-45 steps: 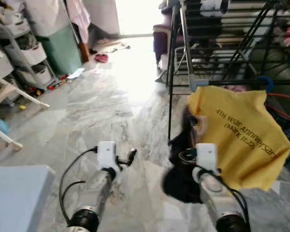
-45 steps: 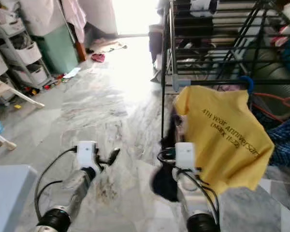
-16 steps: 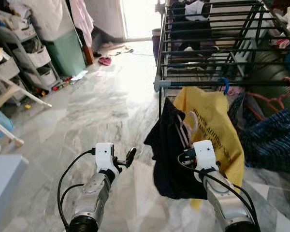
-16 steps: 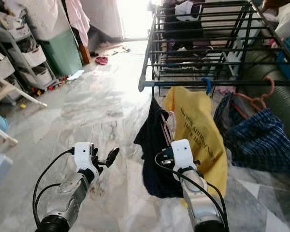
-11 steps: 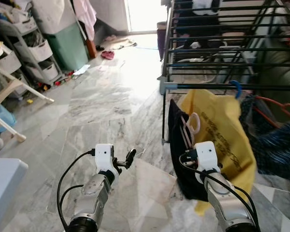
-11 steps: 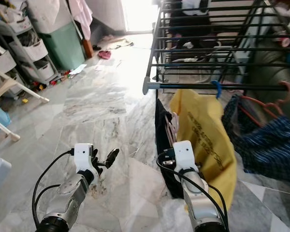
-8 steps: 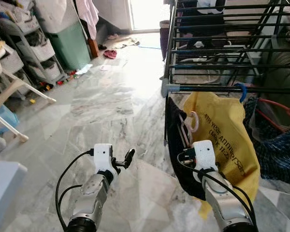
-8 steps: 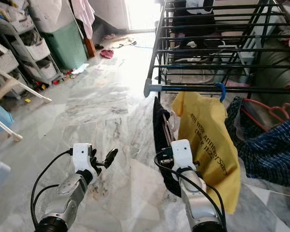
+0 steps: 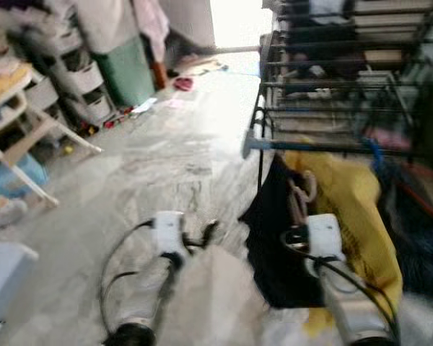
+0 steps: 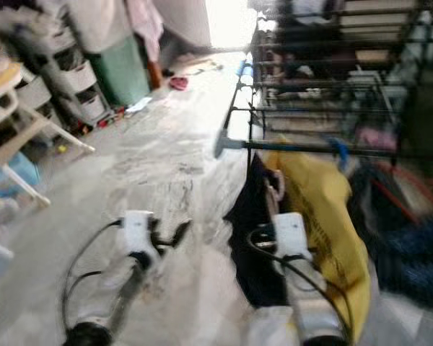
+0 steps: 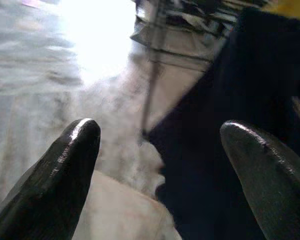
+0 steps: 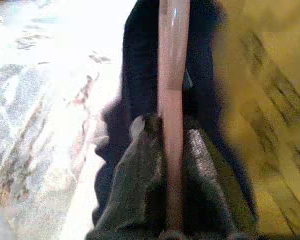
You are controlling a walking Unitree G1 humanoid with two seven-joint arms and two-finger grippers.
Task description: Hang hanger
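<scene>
Right end effector (image 12: 172, 220) clenched on blurred pink hanger (image 12: 173, 100), its dark garment (image 9: 274, 245) partly hidden.

Both eye views smeared by motion blur, edges worst. Blown-out daylight from doorway (image 9: 238, 21) at far end, glare across marble floor (image 9: 166, 151). Left wrist view soft, overexposed patch on floor. Right wrist view blurred, close-range defocus.

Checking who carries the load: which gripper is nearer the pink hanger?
Right. The right gripper is shut on the pink hanger, beside the yellow shirt. The left gripper hangs open, apart from it over the floor.
</scene>
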